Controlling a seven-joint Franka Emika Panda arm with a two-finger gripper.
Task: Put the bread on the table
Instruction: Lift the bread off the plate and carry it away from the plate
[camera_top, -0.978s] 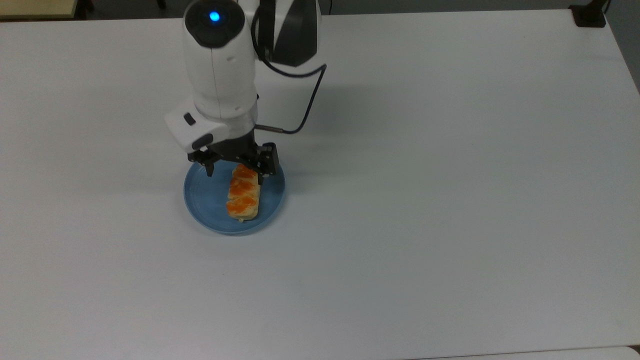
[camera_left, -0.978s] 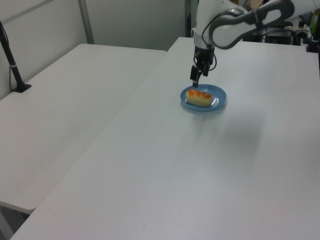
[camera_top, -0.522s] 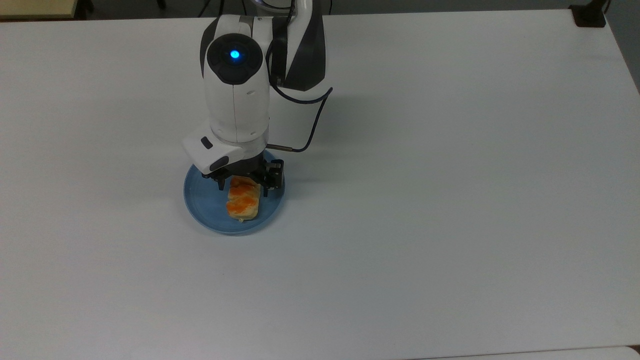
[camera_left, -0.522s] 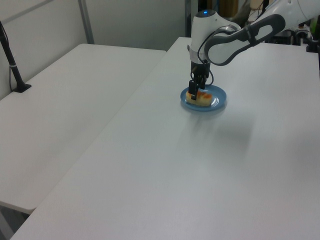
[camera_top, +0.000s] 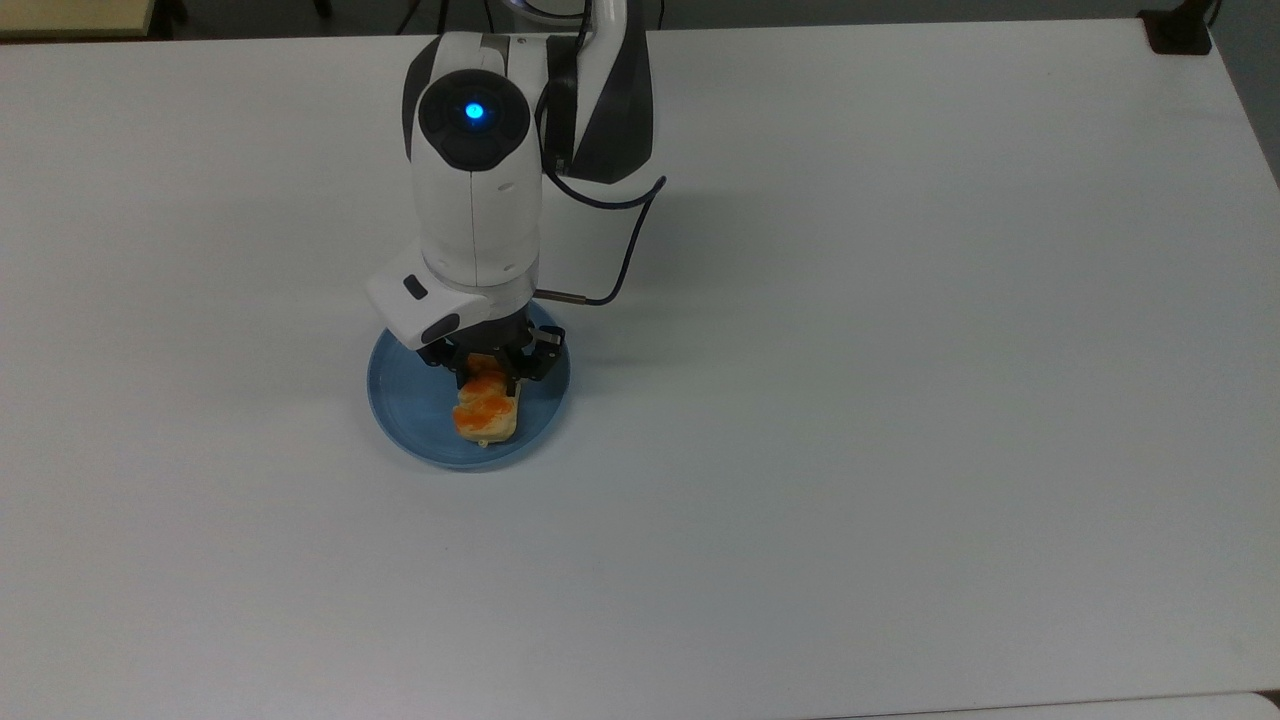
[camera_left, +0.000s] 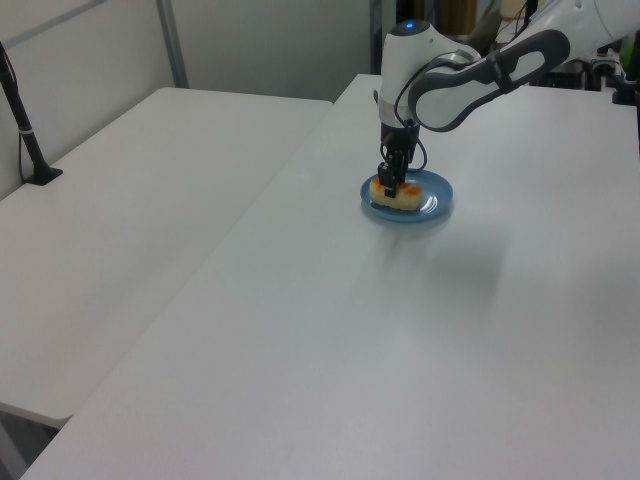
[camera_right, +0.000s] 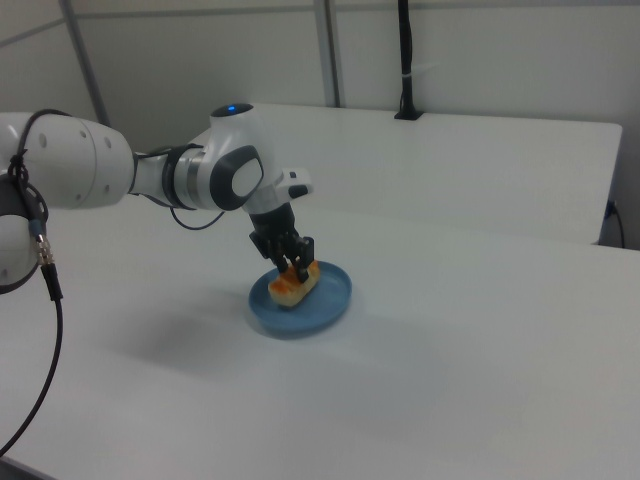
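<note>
The bread (camera_top: 486, 410) is laid lengthwise up-and-down in the top view, on the blue plate (camera_top: 410, 405); its upper end is clasped between the gripper (camera_top: 489, 377) jaws.

In the top view, the white arm's wrist and black two-finger gripper (camera_top: 489, 374) cover the far end of the small pale-tan loaf with orange-glazed bumps (camera_top: 486, 412) and part of the round blue plate (camera_top: 410, 395). The large white tabletop (camera_top: 900, 400) runs past the top view's left, right and bottom edges.
</note>
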